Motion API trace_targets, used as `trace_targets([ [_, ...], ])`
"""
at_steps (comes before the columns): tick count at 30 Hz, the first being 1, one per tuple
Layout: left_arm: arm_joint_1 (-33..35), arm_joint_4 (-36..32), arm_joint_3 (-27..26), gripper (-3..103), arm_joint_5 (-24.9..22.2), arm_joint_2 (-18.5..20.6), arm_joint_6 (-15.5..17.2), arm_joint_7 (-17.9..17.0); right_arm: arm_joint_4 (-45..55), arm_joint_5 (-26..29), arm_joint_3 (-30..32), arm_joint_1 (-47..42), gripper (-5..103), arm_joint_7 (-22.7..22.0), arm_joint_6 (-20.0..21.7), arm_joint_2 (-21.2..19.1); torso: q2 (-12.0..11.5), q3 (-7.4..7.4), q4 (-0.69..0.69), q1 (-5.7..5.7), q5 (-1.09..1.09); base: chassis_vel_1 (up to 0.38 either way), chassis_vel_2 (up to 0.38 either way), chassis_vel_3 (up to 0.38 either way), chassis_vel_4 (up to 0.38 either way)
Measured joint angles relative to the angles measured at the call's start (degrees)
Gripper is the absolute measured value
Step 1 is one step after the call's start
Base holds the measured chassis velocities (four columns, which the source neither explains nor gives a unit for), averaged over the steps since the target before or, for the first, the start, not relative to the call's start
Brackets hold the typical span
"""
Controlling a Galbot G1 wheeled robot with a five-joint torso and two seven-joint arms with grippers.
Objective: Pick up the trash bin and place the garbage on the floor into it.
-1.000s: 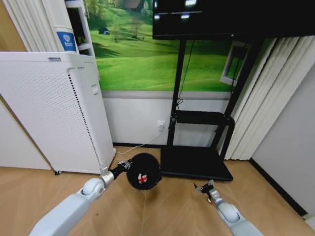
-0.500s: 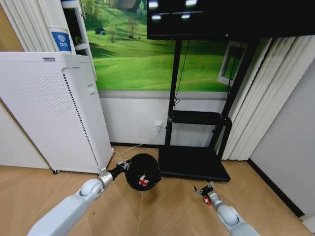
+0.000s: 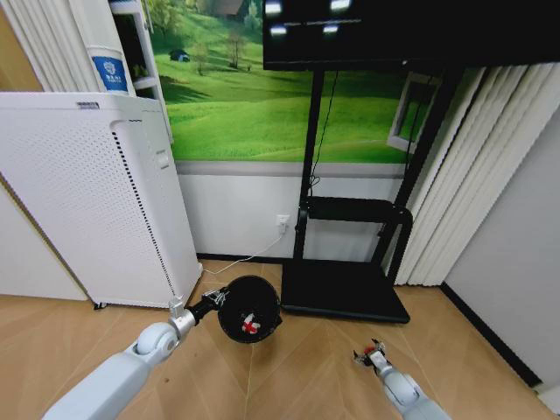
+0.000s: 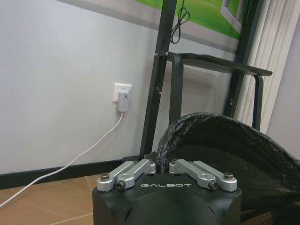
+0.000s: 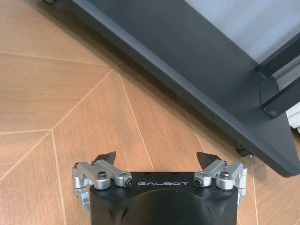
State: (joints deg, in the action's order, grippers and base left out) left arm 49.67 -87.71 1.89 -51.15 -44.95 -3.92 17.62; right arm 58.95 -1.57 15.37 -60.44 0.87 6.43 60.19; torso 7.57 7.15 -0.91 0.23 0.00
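The black mesh trash bin [image 3: 249,309] hangs tilted just above the wood floor, its mouth turned toward me. My left gripper [image 3: 213,300] is shut on its left rim. In the left wrist view the left gripper [image 4: 161,165] pinches the rim of the trash bin [image 4: 220,140]. One piece of garbage, a red-and-white scrap [image 3: 248,325], lies inside the bin. My right gripper [image 3: 367,354] is low over the floor to the right, in front of the stand's base. In the right wrist view the right gripper [image 5: 156,158] is open with bare floor between its fingers.
A black TV stand with a flat base [image 3: 346,293] stands right behind the bin. A tall white perforated appliance [image 3: 96,201] is at the left, and a white cable [image 3: 249,260] runs along the wall. Curtains [image 3: 472,175] hang at the right.
The camera has shifted a little. My right gripper has drawn back from the stand's base toward me. The bin stays held and has drifted slightly left and lower.
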Motion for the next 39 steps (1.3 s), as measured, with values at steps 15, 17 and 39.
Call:
trace_targets([
  [15,2.03,-0.37,-0.99,7,0.40,-0.78,-0.27,1.02,-17.59,-4.04,-0.14,9.55,99,-6.25,0.94,7.34,0.00,0.00,0.01,0.00,0.00,0.000,0.000,0.000,0.000],
  [17,2.05,-0.21,-0.99,7,0.48,-1.01,-0.31,1.11,-18.31,-3.38,0.35,10.13,100,-7.11,0.79,7.09,0.00,0.00,0.01,0.00,0.02,0.000,0.000,0.000,0.000],
  [39,2.43,-0.34,-1.21,7,0.49,-1.28,-0.72,1.06,-25.57,-3.54,-0.28,14.14,55,-3.66,1.37,7.55,0.00,0.00,0.04,-0.01,0.06,0.000,0.000,0.000,0.000],
])
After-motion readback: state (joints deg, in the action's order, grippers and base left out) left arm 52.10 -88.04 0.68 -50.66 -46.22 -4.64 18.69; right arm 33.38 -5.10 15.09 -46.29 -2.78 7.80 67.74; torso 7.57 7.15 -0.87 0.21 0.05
